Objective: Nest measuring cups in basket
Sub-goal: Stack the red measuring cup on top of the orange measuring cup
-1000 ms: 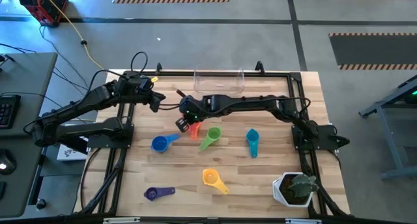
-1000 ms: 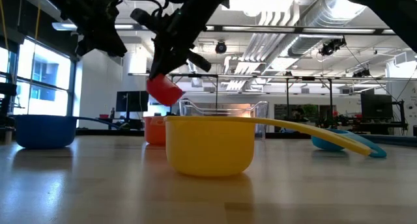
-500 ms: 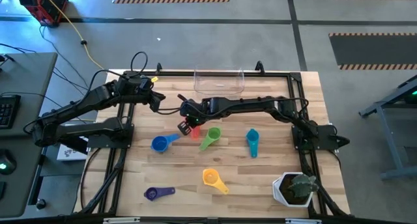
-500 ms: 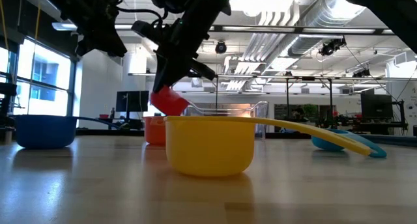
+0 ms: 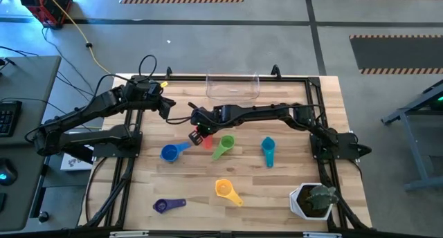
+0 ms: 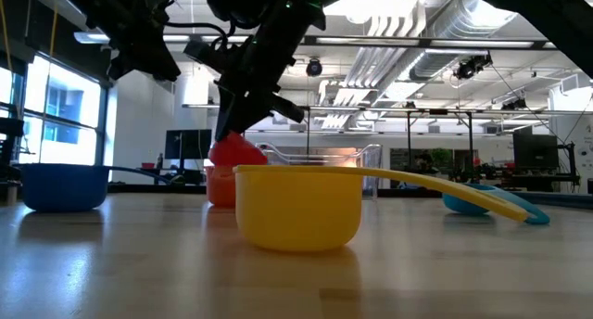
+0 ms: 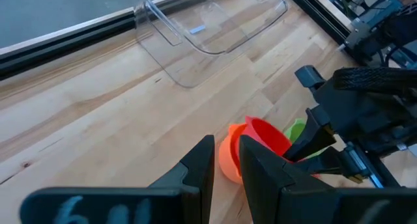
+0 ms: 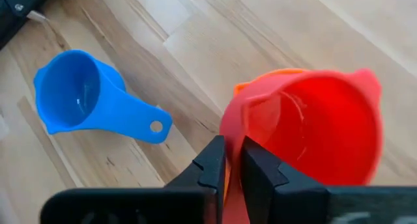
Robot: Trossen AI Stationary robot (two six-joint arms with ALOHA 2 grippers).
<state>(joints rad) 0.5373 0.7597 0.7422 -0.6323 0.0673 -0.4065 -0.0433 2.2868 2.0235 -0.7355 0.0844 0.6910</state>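
Observation:
My right gripper (image 5: pixel 200 129) is starting to open on the red cup (image 8: pixel 313 129), which sits in the mouth of the orange cup (image 8: pixel 270 77) at the table's middle; the low view shows the red cup (image 6: pixel 235 152) resting in the orange cup (image 6: pixel 219 185). Blue (image 5: pixel 169 151), green (image 5: pixel 223 147), teal (image 5: pixel 268 150), yellow (image 5: pixel 225 189) and purple (image 5: pixel 166 205) cups lie singly on the table. The clear basket (image 5: pixel 232 87) stands at the far edge. My left gripper (image 5: pixel 167 107) hovers part open, left of the red cup, touching nothing. My right gripper is loosening, with the red cup's flat handle (image 8: pixel 232 129) between its two fingers (image 8: pixel 212 160), close to the bowl. It comes slanting down from the table's right. The red cup is tilted, its bowl (image 7: pixel 267 136) lying in the orange cup (image 7: pixel 228 160).
A white plant pot (image 5: pixel 311 200) stands at the near right corner. The yellow cup (image 6: pixel 296 208) fills the front of the low view. Black frame rails run along the table's left and right sides. Bare wood lies between the basket and the cups.
My right gripper has moved down, and is starting to open on the red cup's handle. The red cup, first hanging clear above the orange cup, now rests in the orange cup's mouth.

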